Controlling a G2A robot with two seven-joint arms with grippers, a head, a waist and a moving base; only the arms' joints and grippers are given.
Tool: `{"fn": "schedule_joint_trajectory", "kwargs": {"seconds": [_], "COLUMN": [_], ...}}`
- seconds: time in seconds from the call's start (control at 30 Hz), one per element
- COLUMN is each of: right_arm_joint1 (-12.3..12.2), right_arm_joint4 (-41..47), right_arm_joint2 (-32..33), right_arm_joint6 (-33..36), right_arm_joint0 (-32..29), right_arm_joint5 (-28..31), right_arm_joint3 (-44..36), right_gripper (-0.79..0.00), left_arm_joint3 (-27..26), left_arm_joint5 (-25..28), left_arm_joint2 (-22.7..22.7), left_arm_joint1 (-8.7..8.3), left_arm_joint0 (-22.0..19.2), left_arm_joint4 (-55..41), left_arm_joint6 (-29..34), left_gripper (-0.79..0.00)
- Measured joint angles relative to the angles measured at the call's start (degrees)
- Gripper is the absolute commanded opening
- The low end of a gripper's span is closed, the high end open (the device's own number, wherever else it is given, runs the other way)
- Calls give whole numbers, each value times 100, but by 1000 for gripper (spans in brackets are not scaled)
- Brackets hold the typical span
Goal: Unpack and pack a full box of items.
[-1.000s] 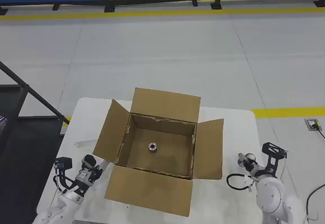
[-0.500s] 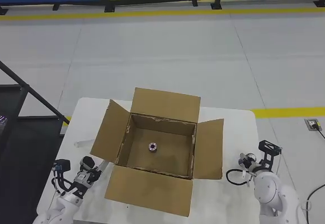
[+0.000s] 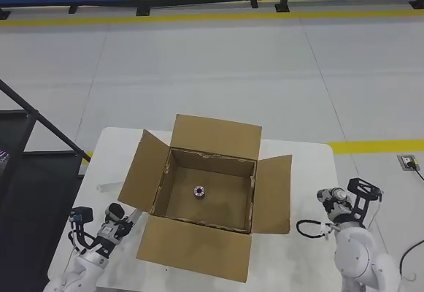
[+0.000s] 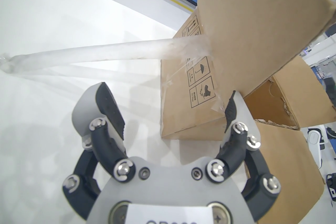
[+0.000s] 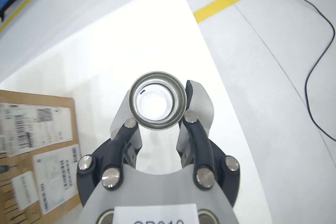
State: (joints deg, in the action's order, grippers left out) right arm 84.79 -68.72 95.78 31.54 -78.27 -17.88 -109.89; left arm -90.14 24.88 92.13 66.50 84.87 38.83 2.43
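Metal can (image 5: 157, 100) within the right pincer (image 5: 158, 97)

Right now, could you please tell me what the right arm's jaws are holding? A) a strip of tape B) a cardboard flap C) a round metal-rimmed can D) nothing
C: the right wrist view shows its jaws shut on either side of a round metal-rimmed can.

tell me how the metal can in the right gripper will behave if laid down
Round metal can: likely rolls if laid sideways. Its rolled rim suggests it is stiff, though the shiny metal may slip in the right gripper.
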Motion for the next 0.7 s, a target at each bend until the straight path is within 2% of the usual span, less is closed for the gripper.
{"fn": "schedule_joint_trajectory", "kwargs": {"seconds": [0.17,0.23,0.33,0.5,0.6,0.7], "right_arm_joint1": [57,64,72,135,232,362], "right_arm_joint4": [-162,-326,-765,-1266,-1354,-1417], "right_arm_joint2": [-711,-1122,-1782,-2908,-3507,-3964], "right_arm_joint6": [-1010,-1235,-1205,-469,191,755], "right_arm_joint0": [-632,-745,-624,216,1000,1765], "right_arm_joint5": [1,160,358,689,690,454], "right_arm_joint3": [-1516,-1932,-2135,-1568,-763,213], "right_gripper": [-785,-785,-785,-785,-785,-785], "left_arm_joint3": [-8,-8,-4,-8,-39,-74], "left_arm_joint5": [4,11,12,25,30,39], "left_arm_joint2": [-28,-21,27,145,222,298], "left_arm_joint1": [3,3,3,-1,-4,-6], "left_arm_joint0": [-22,-17,17,102,159,217], "left_arm_joint4": [15,-2,-48,-140,-195,-248], "left_arm_joint6": [7,-12,-69,-179,-239,-288], "left_gripper": [0,0,0,0,0,0]}}
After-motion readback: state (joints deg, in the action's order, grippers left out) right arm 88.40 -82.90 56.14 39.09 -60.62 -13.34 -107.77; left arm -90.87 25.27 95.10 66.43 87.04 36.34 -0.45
